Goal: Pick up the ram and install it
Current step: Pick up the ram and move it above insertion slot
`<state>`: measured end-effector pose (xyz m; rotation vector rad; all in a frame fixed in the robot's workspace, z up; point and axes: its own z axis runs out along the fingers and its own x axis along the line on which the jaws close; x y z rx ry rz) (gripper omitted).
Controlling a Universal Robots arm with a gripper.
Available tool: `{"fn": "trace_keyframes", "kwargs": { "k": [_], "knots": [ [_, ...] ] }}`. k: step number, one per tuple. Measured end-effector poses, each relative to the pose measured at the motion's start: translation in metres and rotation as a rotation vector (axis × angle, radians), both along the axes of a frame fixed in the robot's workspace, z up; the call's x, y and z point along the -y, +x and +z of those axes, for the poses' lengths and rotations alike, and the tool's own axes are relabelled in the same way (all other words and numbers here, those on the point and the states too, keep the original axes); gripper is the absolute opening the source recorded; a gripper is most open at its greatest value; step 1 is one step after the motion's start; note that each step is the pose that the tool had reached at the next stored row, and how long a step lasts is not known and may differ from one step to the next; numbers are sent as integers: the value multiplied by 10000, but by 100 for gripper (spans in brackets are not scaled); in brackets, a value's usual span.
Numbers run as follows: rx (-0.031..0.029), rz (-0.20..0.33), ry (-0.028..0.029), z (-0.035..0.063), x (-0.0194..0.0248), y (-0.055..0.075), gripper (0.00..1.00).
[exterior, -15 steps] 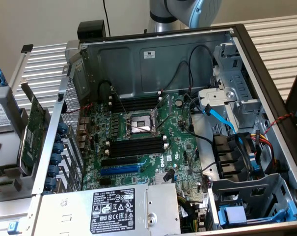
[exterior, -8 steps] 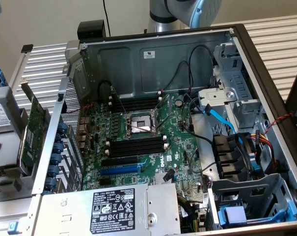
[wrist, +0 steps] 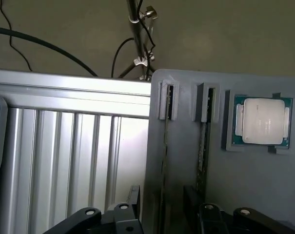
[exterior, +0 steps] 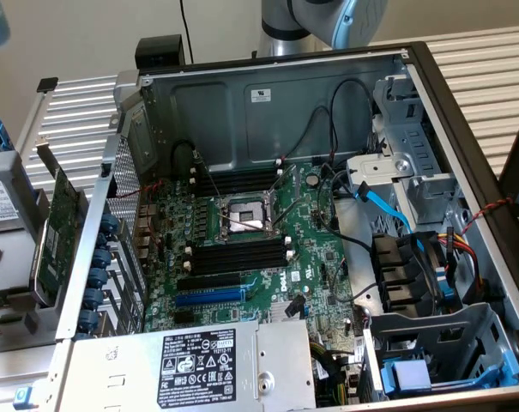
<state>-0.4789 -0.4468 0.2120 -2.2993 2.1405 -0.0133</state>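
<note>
The gripper (wrist: 162,197) is hanging spread wide, fingers (wrist: 133,195) flanking the ram (wrist: 165,141), which is standing on edge in the gray holder's (wrist: 254,185) slot farther from the processor (wrist: 263,121), running lengthwise between them.

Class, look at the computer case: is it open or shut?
Open. The computer case has no side cover on, so the green motherboard and its black memory slots show inside.
</note>
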Motion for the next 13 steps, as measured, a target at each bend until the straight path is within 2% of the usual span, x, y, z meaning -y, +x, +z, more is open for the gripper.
{"fn": "trace_keyframes", "kwargs": {
  "k": [7, 11, 13],
  "knots": [
    [-116, 0, 30, -72, 0, -4, 48],
    [-147, 0, 53, -96, 0, -11, 46],
    [-153, 0, 67, -101, 0, -13, 33]
  ]
}}
